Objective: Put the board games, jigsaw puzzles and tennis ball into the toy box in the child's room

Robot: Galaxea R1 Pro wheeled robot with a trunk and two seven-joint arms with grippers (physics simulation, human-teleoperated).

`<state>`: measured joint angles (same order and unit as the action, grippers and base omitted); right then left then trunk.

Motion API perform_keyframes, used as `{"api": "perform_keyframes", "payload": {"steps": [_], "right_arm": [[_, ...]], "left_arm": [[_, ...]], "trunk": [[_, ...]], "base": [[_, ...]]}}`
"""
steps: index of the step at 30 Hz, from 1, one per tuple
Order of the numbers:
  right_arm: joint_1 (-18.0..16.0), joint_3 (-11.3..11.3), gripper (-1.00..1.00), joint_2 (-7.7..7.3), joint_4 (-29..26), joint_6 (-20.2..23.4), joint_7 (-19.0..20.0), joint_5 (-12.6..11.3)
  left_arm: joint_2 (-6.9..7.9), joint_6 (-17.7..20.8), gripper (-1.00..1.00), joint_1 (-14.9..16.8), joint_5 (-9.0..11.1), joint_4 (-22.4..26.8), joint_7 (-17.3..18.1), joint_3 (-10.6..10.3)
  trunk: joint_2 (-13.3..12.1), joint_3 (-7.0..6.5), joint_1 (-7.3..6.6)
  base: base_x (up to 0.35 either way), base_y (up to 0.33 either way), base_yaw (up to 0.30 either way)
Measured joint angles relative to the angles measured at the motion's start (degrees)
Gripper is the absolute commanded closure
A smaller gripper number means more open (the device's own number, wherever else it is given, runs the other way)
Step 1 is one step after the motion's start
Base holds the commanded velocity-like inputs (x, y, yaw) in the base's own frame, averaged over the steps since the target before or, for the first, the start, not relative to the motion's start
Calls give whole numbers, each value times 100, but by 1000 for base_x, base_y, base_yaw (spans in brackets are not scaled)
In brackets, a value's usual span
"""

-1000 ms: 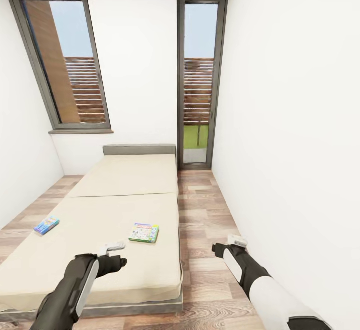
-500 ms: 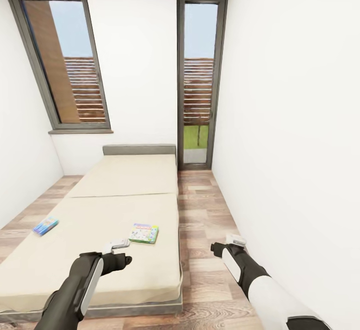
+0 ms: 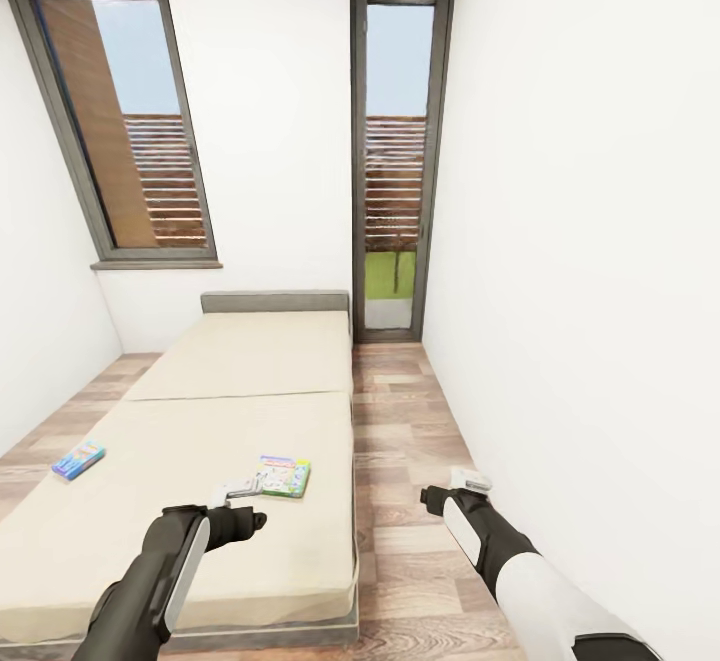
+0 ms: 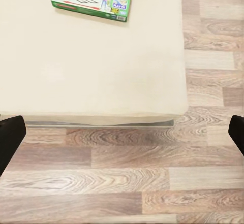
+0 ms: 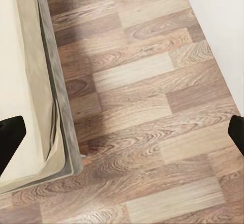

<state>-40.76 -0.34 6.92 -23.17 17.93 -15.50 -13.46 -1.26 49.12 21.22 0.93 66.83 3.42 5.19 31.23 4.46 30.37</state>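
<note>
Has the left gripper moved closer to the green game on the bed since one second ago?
Yes. The left gripper has edged forward with the robot's body; its tips are still well short of the green game.

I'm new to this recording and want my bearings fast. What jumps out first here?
The wide beige bed fills the lower left of the head view, with two bright board games on it: a green one beyond the open left gripper and a small blue one near the bed's left edge. Two tall grey-framed windows stand behind.
</note>
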Motion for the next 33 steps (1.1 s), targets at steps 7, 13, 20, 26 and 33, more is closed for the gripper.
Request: {"api": "perform_keyframes", "payload": {"steps": [7, 13, 20, 26, 33], "right_arm": [[0, 1, -100, 0, 0, -1, 4, 2], [0, 4, -100, 0, 0, -1, 19, 1], [0, 18, -100, 8, 0, -1, 31, 19], [1, 24, -100, 10, 0, -1, 33, 30], [1, 25, -100, 9, 0, -1, 33, 33]], "left_arm": [[0, -1, -100, 0, -4, 0, -37, 0], [-4, -1, -100, 0, -2, 0, -40, 6], [0, -1, -100, 0, -9, 0, -47, 7], [0, -1, -100, 0, -6, 0, -46, 7], [0, -8, -100, 0, -3, 0, -41, 7]], "trunk": [[0, 0, 0], [0, 0, -1], [0, 0, 0], [1, 0, -2], [0, 0, -2]], "base": [[34, -3, 0], [147, 19, 0], [43, 8, 0], [155, 52, 0], [235, 89, 0]]}}
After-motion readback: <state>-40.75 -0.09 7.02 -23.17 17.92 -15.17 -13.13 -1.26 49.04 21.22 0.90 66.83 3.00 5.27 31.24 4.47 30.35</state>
